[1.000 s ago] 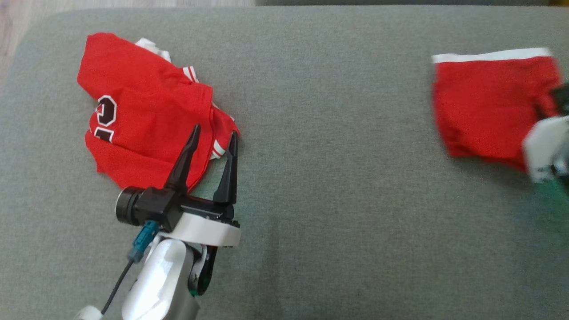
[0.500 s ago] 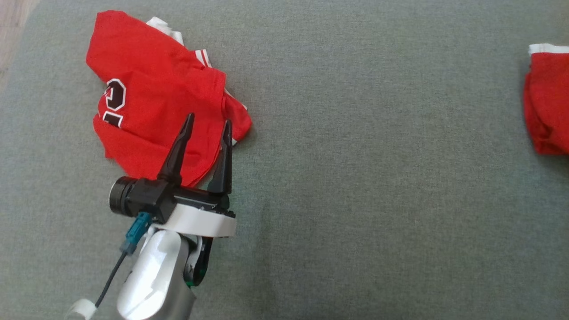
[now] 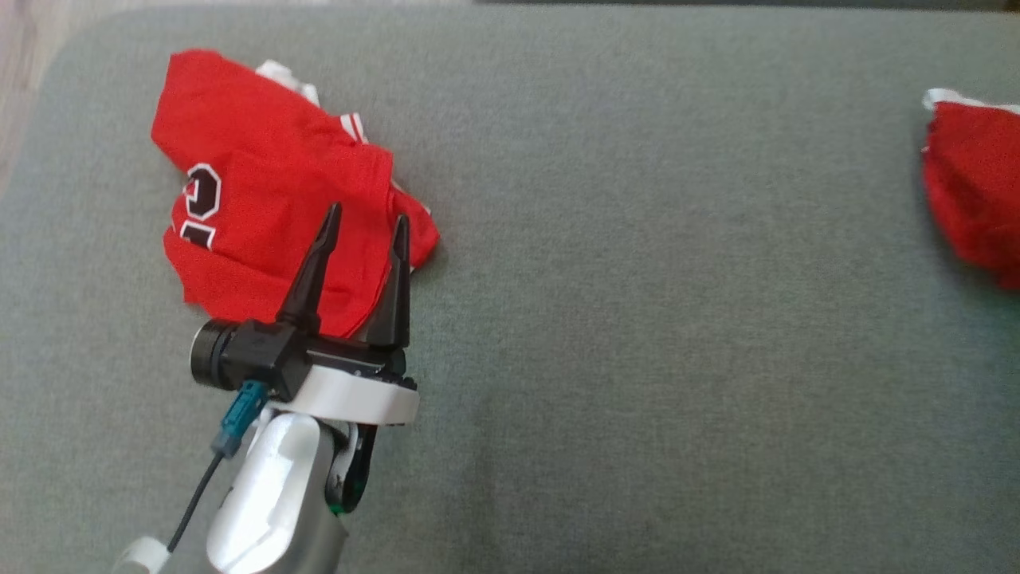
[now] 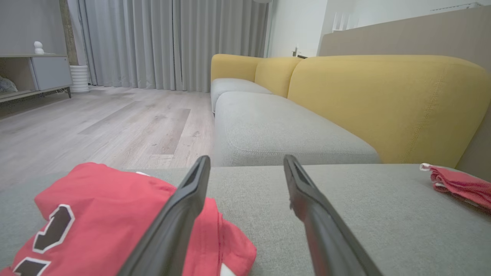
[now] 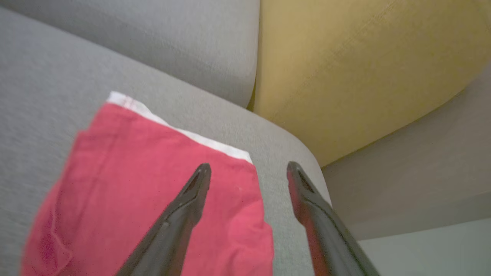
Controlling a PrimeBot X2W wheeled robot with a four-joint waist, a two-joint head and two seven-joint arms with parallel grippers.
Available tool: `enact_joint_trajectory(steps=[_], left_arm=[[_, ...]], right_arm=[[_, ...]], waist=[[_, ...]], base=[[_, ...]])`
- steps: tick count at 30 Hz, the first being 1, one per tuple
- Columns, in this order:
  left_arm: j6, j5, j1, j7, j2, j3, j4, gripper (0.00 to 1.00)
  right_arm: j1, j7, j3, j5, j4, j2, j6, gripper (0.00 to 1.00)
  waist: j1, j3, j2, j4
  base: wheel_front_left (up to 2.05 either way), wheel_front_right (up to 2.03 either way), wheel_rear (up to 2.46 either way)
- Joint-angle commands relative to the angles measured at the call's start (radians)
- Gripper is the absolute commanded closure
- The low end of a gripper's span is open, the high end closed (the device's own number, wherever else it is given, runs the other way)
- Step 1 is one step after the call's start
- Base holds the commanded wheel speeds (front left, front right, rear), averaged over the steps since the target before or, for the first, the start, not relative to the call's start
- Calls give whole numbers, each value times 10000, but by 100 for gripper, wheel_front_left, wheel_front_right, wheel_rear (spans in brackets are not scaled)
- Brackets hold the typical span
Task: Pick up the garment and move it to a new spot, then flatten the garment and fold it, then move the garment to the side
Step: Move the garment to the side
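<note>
Having let go, the right gripper [image 5: 248,166] hung spread wide and empty over the folded garment [image 5: 145,184], the left gripper [image 3: 366,214] equally wide, empty, far left of it.

**Living room around a grey and yellow sofa**

The sofa [image 4: 291,134] has grey seat cushions and mustard-yellow backrests [image 4: 383,103]. Pale wood-plank floor [image 4: 115,122] runs along the sofa's open front. Beyond the sofa's far end hang full-length grey curtains [image 4: 153,42] beside a white wall [image 4: 295,27]. Across the floor from the sofa stands a low cabinet [image 4: 50,71].
</note>
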Motion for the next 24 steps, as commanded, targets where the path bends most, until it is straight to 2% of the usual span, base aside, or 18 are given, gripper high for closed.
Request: enact_joint_trajectory(steps=[1,5,15,19,24], left_arm=[[-14,82,-142,-53,81,414,-282,0],[42,73,82,-53,81,528,-278,0],[101,255,971,-53,92,796,-290,0],[173,205,1419,-53,89,871,-325,0],[314,153,1919,-53,86,980,-405,0]], right_arm=[[162,-198,-77,-38,-638,135,-9,0],[378,-658,-317,141,-1682,1130,-9,0],[1831,-1952,-1010,1641,-4732,4347,-9,0],[2795,-2203,-889,2344,-5455,4913,-9,0],[4007,-2746,-656,2898,-5699,5074,-9,0]], waist=[[0,-339,0,-147],[0,-915,0,-332],[0,-2386,0,-628],[0,-2780,0,-688],[0,-2962,0,-765]], base=[[0,0,0],[0,0,0],[0,0,0],[0,0,0],[0,0,0]])
